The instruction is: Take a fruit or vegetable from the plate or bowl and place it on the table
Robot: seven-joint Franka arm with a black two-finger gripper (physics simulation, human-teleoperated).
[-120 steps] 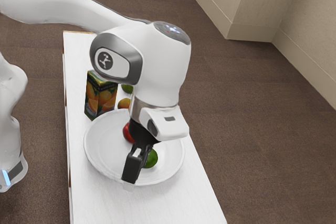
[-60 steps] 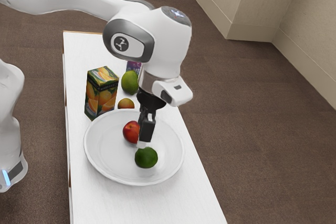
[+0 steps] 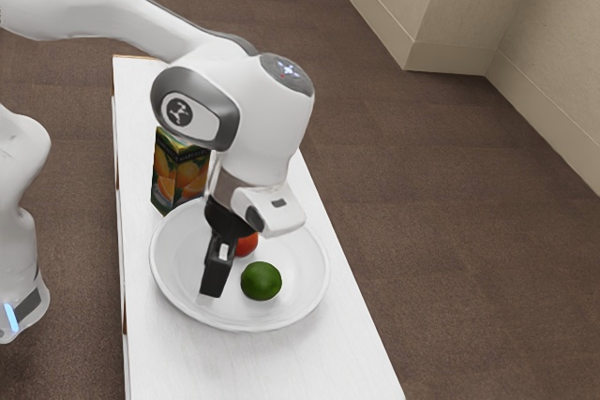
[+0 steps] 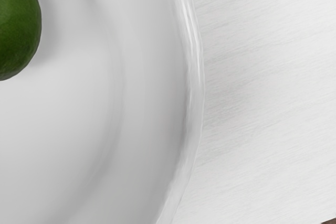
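The gripper point(image 3: 214, 282) hangs over the part of the white plate point(image 3: 178, 293) toward the exterior view's left, beside the green lime point(image 3: 262, 281) and apart from it. Behind the gripper, a red fruit point(image 3: 247, 244) is partly hidden by the hand. The lime rests on the plate. In the wrist view the lime point(image 4: 17, 24) is cut by the picture's edge, and the plate's rim point(image 4: 195, 77) curves past it with the white table point(image 4: 268, 87) beyond.
An orange juice carton point(image 3: 178, 171) stands on the table point(image 3: 187, 362) just behind the plate. The narrow table's long edge runs down toward the exterior view's lower right, with brown floor point(image 3: 450, 231) past it.
My hand first swung back past the lime, uncovering green and orange fruits, then returned toward the exterior view's left, hiding them again and part of the red fruit. The lime and plate stayed put.
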